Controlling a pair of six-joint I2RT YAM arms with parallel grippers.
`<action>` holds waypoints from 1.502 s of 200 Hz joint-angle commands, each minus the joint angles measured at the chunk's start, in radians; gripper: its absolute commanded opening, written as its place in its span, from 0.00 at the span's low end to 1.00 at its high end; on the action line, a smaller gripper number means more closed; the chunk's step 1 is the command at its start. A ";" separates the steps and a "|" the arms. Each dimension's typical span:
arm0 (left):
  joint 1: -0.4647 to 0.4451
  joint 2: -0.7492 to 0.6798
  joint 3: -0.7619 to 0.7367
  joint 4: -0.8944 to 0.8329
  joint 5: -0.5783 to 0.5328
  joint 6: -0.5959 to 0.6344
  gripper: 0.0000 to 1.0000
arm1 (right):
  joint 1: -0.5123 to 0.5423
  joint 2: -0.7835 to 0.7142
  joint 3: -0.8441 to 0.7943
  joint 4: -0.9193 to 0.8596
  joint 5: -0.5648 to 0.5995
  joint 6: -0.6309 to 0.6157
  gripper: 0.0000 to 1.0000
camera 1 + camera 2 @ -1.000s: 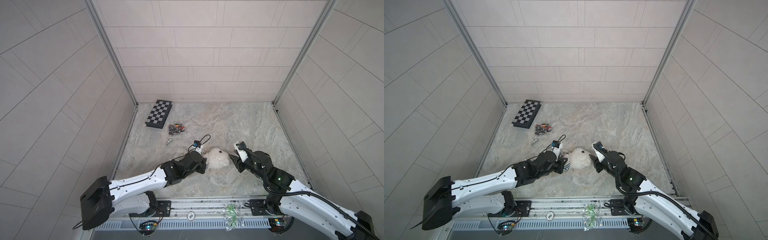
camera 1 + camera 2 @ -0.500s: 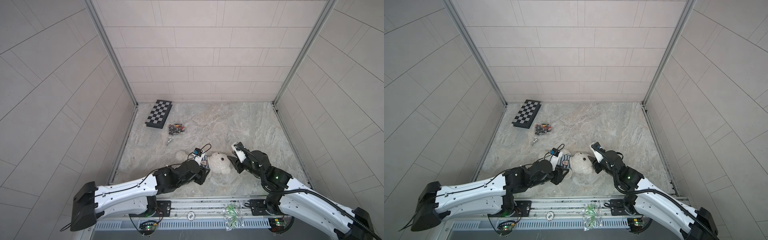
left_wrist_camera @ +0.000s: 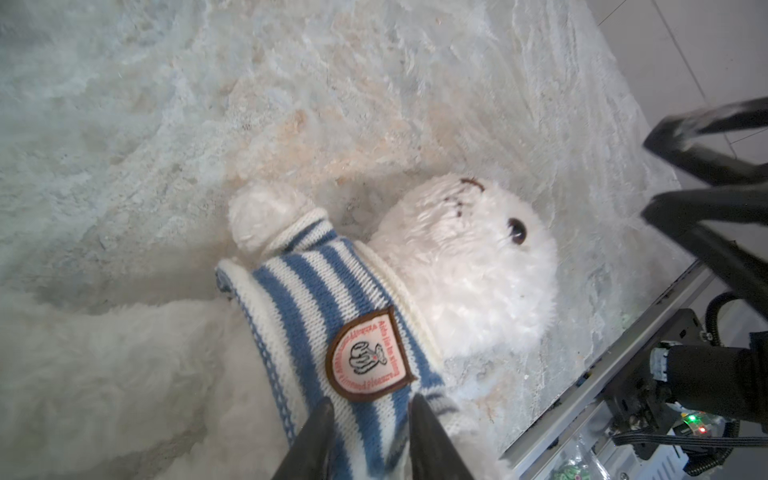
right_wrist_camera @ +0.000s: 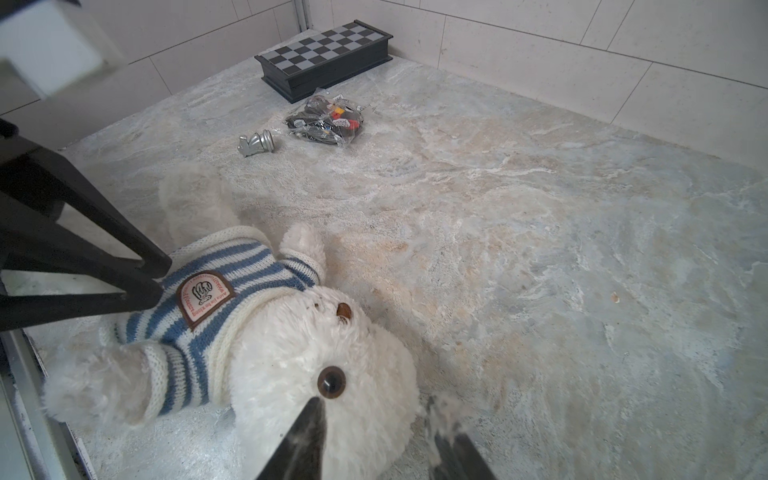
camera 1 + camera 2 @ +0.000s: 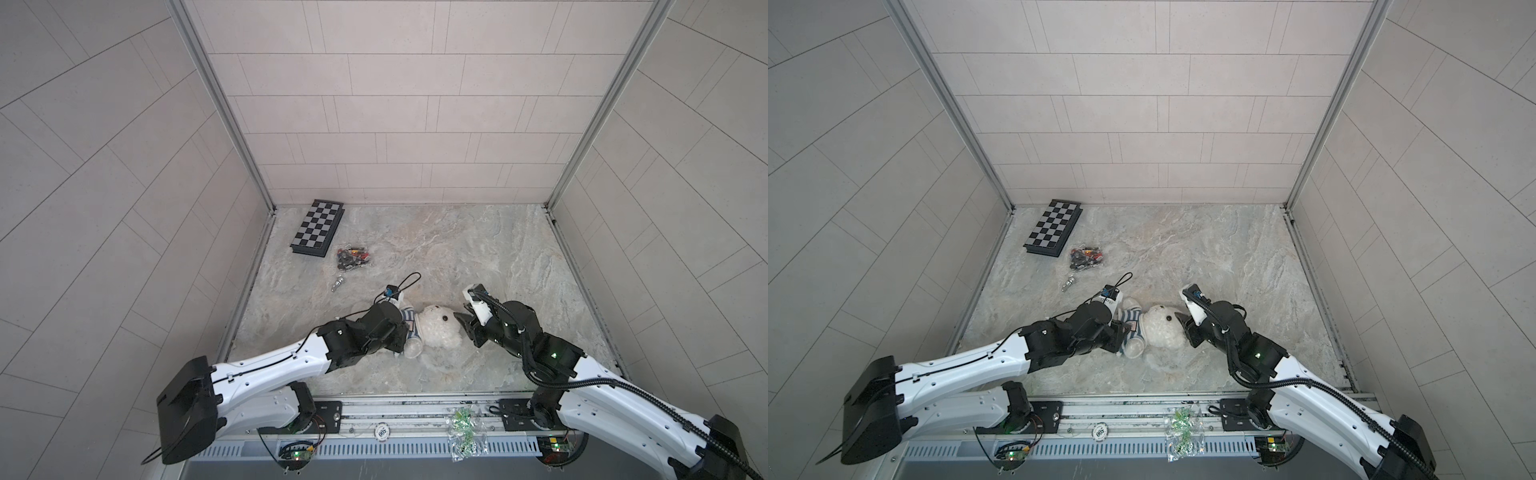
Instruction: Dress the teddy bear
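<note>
Fingers point(image 3: 313, 440) of the left gripper point(image 3: 370, 409) straddle the lower hem of the striped sweater point(image 3: 307, 299), a fold of knit between them just below the badge point(image 3: 368, 359); whether they pinch it or merely rest on it we cannot tell. We find the teddy bear point(image 5: 438, 332) on its back near the front edge of the marble table point(image 5: 478, 249), between the two arms; its long axis runs across both top views, head toward the right arm, belly and legs toward the left. The sweater is over the head with both paws through the sleeves, yet it sits bunched high on the chest, bare fur showing below it; we judge the job nearly done. The right gripper point(image 4: 374, 405) is open at the crown of the head, one finger over the fur, the other over bare table. We reckon the coming pull runs along the body, away from the head and toward the legs; the left arm is nearer the hem, the right can serve as anchor. Well apart, toward the far left corner, lie a silver chess piece point(image 5: 337, 284), a bag of small parts point(image 5: 352, 258) and a folded chessboard point(image 5: 318, 226).
</note>
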 commanded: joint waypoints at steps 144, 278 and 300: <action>-0.092 0.138 -0.254 0.259 0.041 -0.149 0.30 | -0.136 0.230 0.100 -0.024 -0.279 0.164 0.49; -0.091 0.184 -0.309 0.332 -0.039 -0.116 0.26 | -0.282 0.221 0.031 -0.030 -0.437 0.279 0.57; -0.091 0.178 -0.311 0.336 -0.036 -0.117 0.26 | -0.282 0.236 0.011 -0.015 -0.468 0.281 0.57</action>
